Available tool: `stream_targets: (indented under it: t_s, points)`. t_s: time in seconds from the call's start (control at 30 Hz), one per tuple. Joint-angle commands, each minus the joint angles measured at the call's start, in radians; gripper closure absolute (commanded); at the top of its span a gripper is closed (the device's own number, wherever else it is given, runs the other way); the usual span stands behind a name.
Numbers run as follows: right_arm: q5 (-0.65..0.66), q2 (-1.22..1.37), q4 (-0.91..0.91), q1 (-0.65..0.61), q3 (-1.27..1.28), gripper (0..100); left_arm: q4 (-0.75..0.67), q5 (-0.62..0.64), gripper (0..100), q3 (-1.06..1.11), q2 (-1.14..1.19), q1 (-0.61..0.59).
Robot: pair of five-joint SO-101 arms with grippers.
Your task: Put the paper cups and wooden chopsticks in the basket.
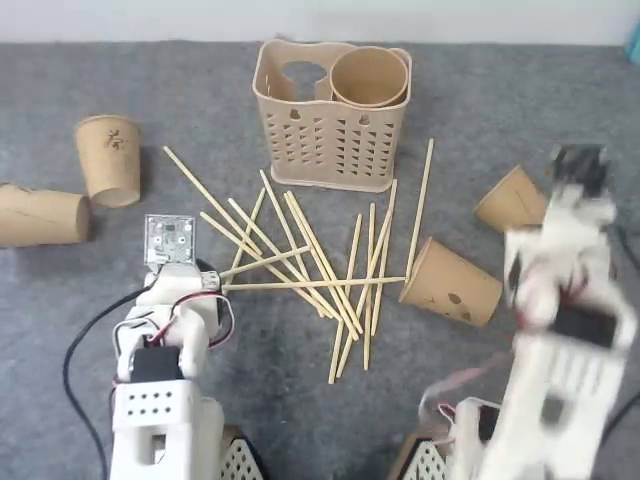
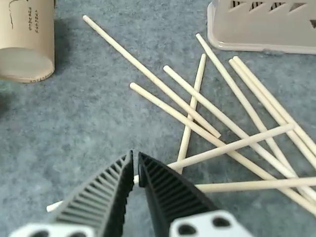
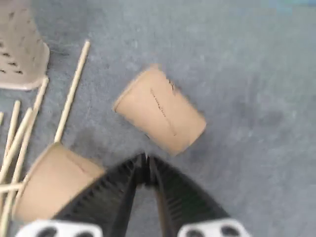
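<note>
Left tool (image 2: 136, 156) is shut, empty, above a chopstick (image 2: 232, 146) on grey carpet (image 2: 74, 128).

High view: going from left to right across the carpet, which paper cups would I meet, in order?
cup at the left edge → cup beside it → cup in the basket (basket) → cup by the chopsticks (chopsticks) → cup farthest right

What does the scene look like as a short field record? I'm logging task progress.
basket: upright, one paper cup inside
loose cups: four on the carpet, left pair, right pair
chopsticks: scattered in front of the basket
left gripper: shut, empty, above the chopsticks
right gripper: shut, empty, above the right pair
</note>
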Motion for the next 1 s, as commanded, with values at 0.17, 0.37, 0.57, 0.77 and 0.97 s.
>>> stream_targets:
  t_s: [0.17, 0.37, 0.57, 0.77, 0.97]
  points:
    - [-0.219, 0.634, 0.11, -0.094, -0.601, 99.1, -0.074, 0.012, 99, -0.056, 0.061, -0.009]
    - [-0.241, 0.86, 0.099, -0.188, -0.779, 99.1, -0.127, 0.012, 99, -0.056, 0.087, -0.048]
    - [-0.249, 1.099, 0.007, -0.188, -0.933, 99.1, -0.153, 0.012, 99, -0.07, 0.141, -0.054]
    - [-0.239, 1.325, -0.061, -0.159, -1.034, 99.1, -0.153, 0.009, 99, -0.091, 0.19, -0.055]
    - [-0.144, 1.445, 0.008, -0.053, -1.134, 99.1, -0.155, 0.008, 99, -0.093, 0.195, -0.055]
